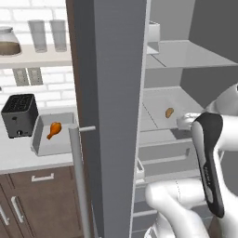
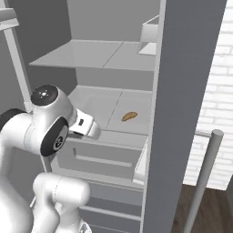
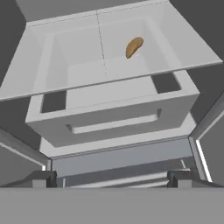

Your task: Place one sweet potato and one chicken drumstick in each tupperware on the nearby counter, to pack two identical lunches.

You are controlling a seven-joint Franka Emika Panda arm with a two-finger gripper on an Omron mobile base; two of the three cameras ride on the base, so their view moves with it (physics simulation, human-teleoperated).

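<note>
Now reaching into fridge for sweet potato (image 3: 134, 47) on shelf (image 3: 78, 48); jaws wide apart, empty. Should clear drawer (image 3: 113, 118), then descend centred over it.

sweet potato (image 3: 134, 47) on fridge shelf (image 3: 87, 48)

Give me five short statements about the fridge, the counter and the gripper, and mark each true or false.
1. A sweet potato lies on a fridge shelf. True.
2. The gripper holds the sweet potato. False: its jaws stand open and empty, well short of it.
3. A chicken drumstick lies in a tupperware on the counter. True.
4. The toaster stands inside the fridge. False: it stands on the counter beside the tupperware.
5. The fridge drawer below the shelf is shut. True.
</note>
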